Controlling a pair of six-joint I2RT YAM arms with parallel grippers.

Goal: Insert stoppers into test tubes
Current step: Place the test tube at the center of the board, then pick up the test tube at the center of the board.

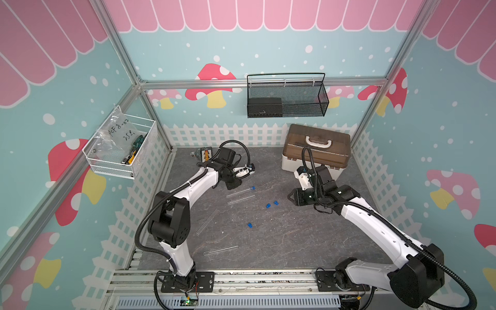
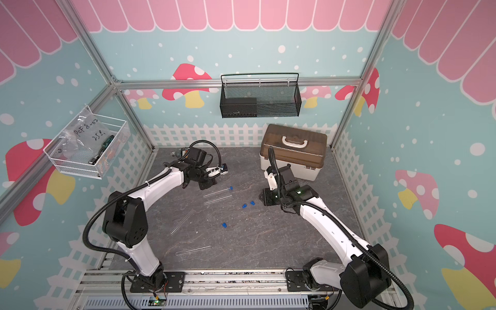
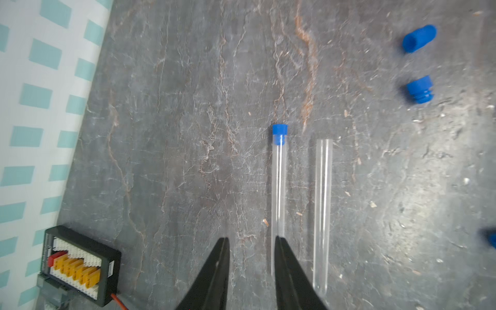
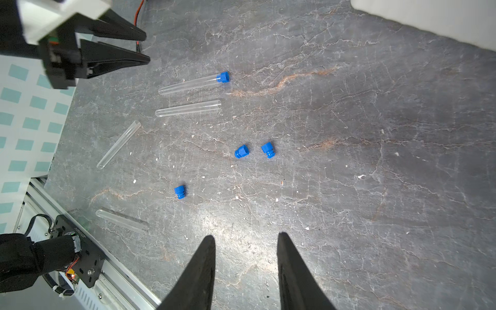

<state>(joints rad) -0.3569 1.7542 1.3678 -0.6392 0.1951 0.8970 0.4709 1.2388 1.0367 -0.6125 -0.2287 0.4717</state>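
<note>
slate tabletop [image 1: 295, 241]: we list capped test tube [image 1: 239, 191], loose stoppers [image 1: 268, 205] at four o'clock; left gripper [image 3: 251, 239], right gripper [image 4: 245, 234] part-open, empty.

Glossy clear test tubes [image 4: 188, 108], matt blue plastic stoppers [image 4: 241, 151], rough table [image 4: 375, 161], perhaps stone-printed.

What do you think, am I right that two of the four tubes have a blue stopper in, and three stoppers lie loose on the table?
Not quite: only one tube has a blue stopper in, not two. The other three tubes lie open. Three stoppers do lie loose on the table. The right wrist view shows it.
</note>
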